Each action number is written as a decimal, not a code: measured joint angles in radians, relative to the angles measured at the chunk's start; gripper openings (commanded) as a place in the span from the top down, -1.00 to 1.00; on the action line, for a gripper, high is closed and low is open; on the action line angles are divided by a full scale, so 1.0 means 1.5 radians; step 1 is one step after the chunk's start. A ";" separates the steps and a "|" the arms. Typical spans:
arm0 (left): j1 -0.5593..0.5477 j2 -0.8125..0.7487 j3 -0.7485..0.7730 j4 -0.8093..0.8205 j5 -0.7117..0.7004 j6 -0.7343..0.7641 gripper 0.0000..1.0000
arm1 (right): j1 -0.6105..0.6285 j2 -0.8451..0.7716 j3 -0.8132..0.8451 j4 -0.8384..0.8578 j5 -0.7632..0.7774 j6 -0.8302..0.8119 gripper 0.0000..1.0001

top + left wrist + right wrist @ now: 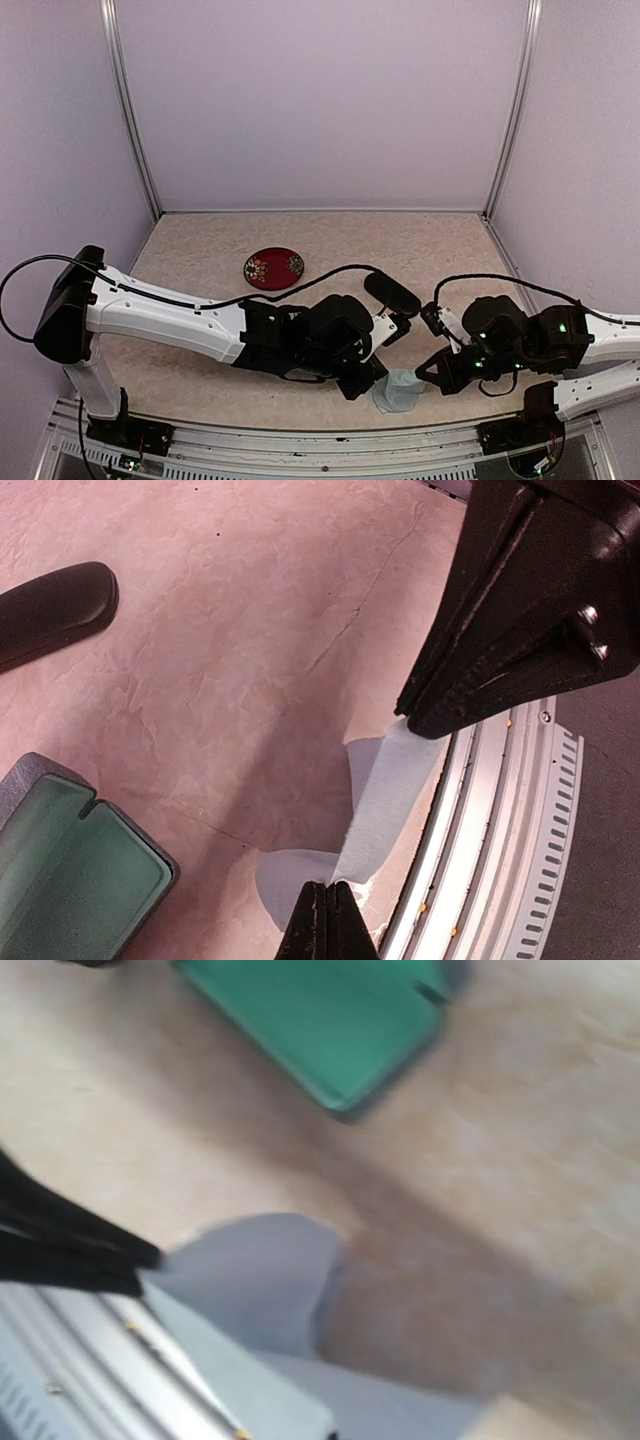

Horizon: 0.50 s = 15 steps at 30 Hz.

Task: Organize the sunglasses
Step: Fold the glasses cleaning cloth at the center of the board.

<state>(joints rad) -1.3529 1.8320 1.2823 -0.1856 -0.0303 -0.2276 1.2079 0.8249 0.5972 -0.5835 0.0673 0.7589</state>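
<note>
Pinched shut right at the lens, the left gripper (pixel 325 922) held one end of a pale blue cloth (pixel 385 790). The right gripper (pixel 418 718), likewise closed, held the other end at 1 o'clock. Neither pair of sunglasses could be made out in any view. One open case with green lining (pixel 70 870) lay at 8 o'clock and one black oval case (pixel 50 610) at 10 o'clock. Seen from above, one red patterned dish (pixel 273 268) sat at 11 o'clock from the cloth.
</note>
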 measured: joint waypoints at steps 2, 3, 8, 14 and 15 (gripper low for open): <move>0.006 0.010 0.007 0.001 0.001 0.000 1.00 | 0.000 0.007 0.000 -0.012 0.018 0.010 1.00; 0.010 0.015 0.010 0.001 0.003 0.000 1.00 | 0.000 0.007 0.000 -0.016 0.027 0.015 1.00; 0.027 0.036 0.018 0.004 0.014 0.001 1.00 | 0.000 0.003 0.000 -0.021 0.054 0.035 1.00; 0.039 0.052 0.025 0.014 0.028 0.004 1.00 | -0.009 0.003 0.000 -0.019 0.066 0.046 1.00; 0.040 0.055 0.027 0.014 0.030 0.005 1.00 | -0.013 0.005 0.000 -0.017 0.067 0.046 1.00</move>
<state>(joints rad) -1.2926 1.9141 1.3228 -0.1646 0.0151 -0.2203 1.1889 0.8318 0.5972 -0.6090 0.1677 0.8280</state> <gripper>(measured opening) 0.005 0.006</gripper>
